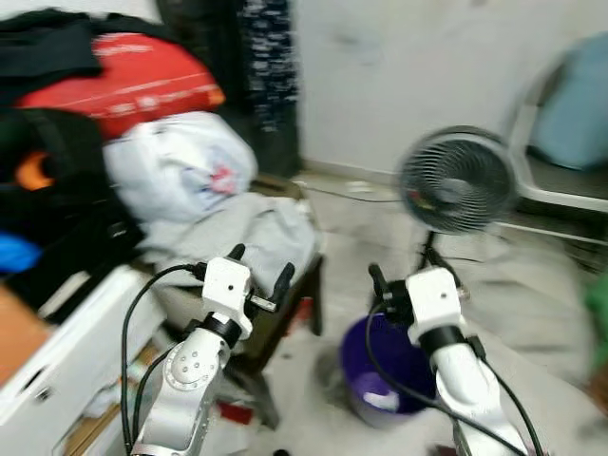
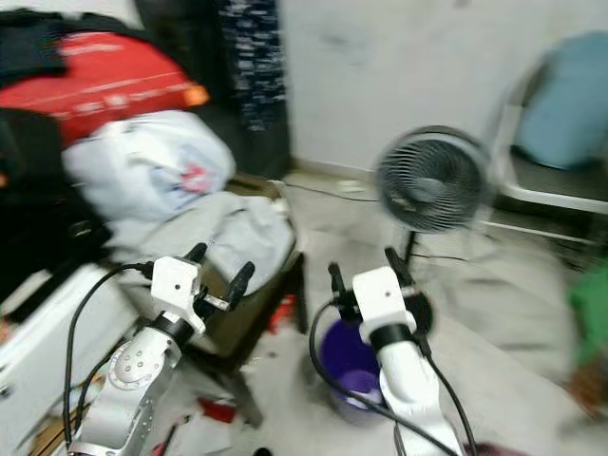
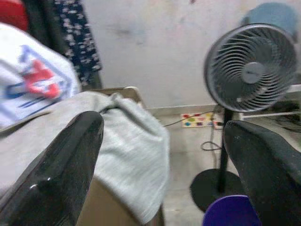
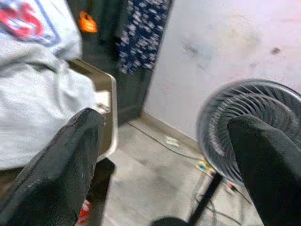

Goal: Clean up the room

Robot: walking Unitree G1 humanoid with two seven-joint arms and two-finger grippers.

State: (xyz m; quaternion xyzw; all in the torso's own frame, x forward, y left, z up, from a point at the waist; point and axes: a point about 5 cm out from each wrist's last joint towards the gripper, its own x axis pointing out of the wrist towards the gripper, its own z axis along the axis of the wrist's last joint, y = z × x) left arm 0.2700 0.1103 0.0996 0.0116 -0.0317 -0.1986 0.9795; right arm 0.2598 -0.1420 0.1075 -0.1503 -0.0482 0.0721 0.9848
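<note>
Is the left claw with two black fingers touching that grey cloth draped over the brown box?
Apart. In the left wrist view, the left gripper is open with nothing between its fingers, and the grey cloth lies farther off.

This is a lived-in room of a home, cluttered and untidy. Clothes and bags are heaped at the left: a red bag (image 1: 133, 81), a white plastic bag (image 1: 180, 166) and a grey cloth (image 1: 256, 233) draped over a box. A standing fan (image 1: 458, 180) stands on the pale floor (image 1: 541, 304), by a purple bucket (image 1: 385, 366). A power strip (image 3: 197, 120) lies by the plain wall (image 1: 427, 66).
</note>
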